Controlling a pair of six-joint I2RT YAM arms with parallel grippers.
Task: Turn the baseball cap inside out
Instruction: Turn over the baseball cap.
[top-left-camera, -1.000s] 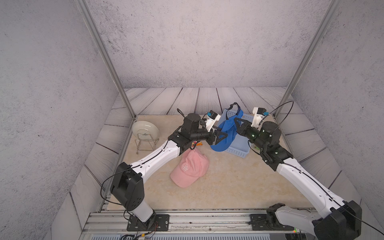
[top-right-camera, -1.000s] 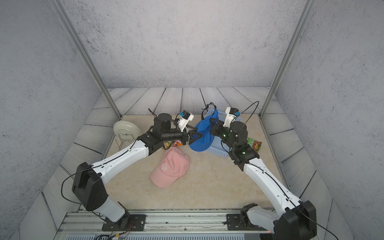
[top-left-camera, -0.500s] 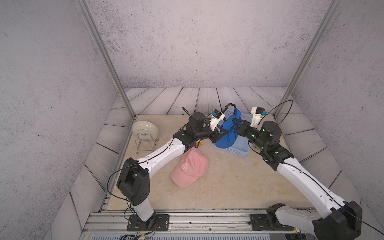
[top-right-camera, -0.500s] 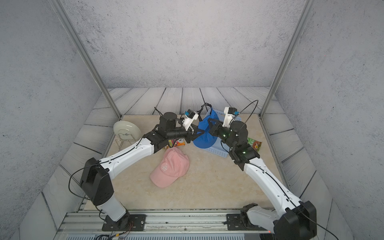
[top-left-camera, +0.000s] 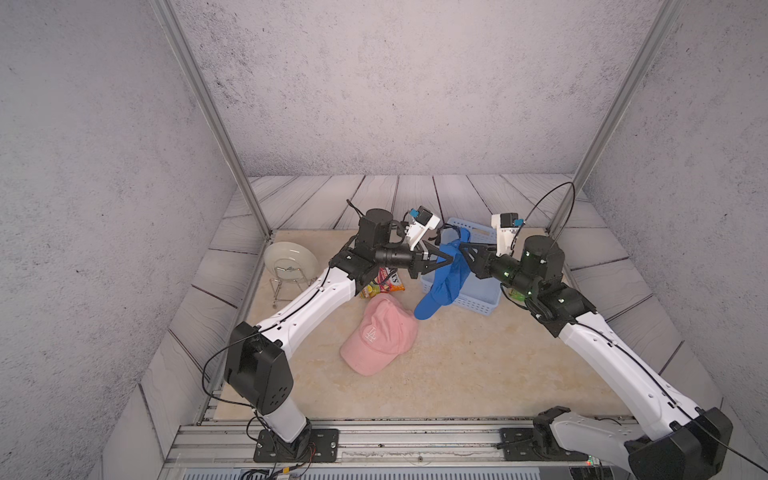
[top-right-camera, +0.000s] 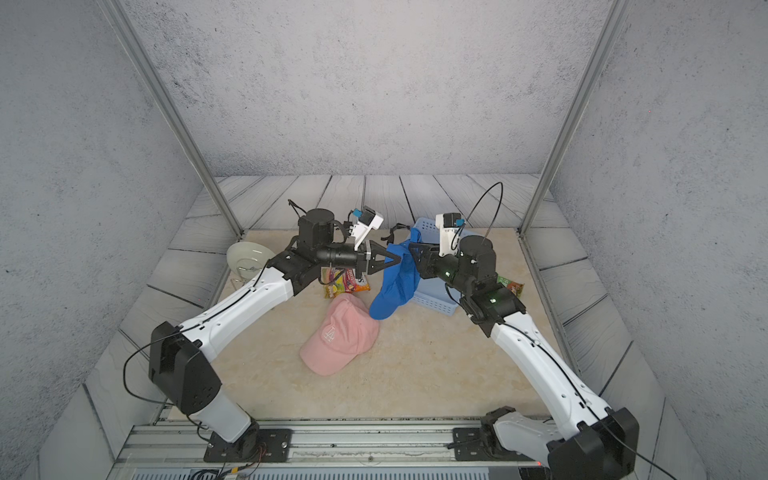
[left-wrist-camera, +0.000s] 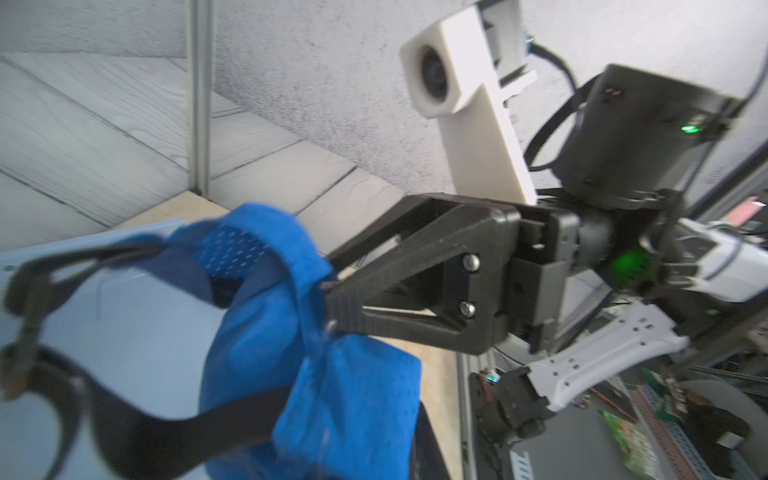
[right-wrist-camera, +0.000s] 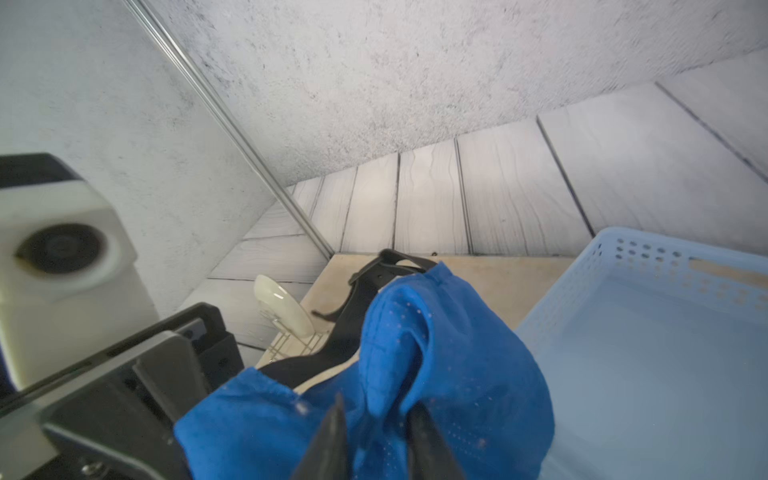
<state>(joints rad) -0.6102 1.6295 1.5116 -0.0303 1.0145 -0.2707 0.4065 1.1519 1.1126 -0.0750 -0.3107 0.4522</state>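
Arms: glossy white shells (top-left-camera: 307, 307), black joints (top-left-camera: 257, 374)
Right hand (left-wrist-camera: 330, 278): black triangular fingers (left-wrist-camera: 415, 270), silver screws (left-wrist-camera: 471, 262)
Wrist camera (left-wrist-camera: 453, 79): white block mount
Cables (left-wrist-camera: 557, 62): thin, black

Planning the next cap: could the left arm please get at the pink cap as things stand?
Probably not yet: the left gripper is shut on the blue cap, though the pink cap lies uncovered on the table.

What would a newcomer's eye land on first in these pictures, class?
A blue cap hangs in mid-air between the two arms, pinched by the left tool, with the right tool at it from the opposite side. Nearer the camera, a pink cap lies crown up on the tan table, left of a pale blue basket.
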